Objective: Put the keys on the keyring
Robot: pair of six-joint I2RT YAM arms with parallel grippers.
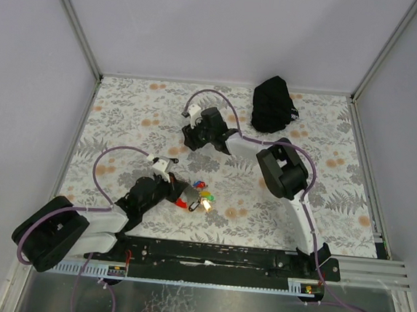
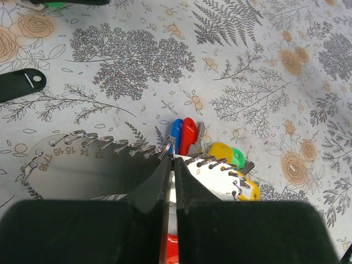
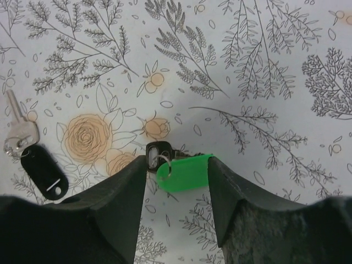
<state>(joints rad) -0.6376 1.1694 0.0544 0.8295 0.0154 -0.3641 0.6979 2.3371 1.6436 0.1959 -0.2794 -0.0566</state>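
My left gripper point(image 2: 170, 160) is shut on the keyring point(image 2: 219, 174), pinching the rim of its silvery numbered disc with wire loops. Blue point(image 2: 176, 134), red point(image 2: 188, 132), yellow point(image 2: 220, 152) and green point(image 2: 237, 158) tags fan out past the disc. From above, the left gripper point(image 1: 182, 194) holds this bunch point(image 1: 203, 197) low over the table. The right gripper point(image 3: 177, 175) is open and straddles the green-tagged key point(image 3: 184, 172), which lies flat with its black key head point(image 3: 158, 154) by the left finger. The right finger's tip touches the tag's end. Seen from above, the right gripper point(image 1: 193, 134) hides that key.
A silver key point(image 3: 19, 135) with a black oblong tag point(image 3: 43, 170) lies left of the right gripper; that black tag point(image 2: 21, 83) also shows in the left wrist view. A black pouch point(image 1: 273, 103) sits at the back right. Grey walls and rails enclose the floral table point(image 1: 321, 210).
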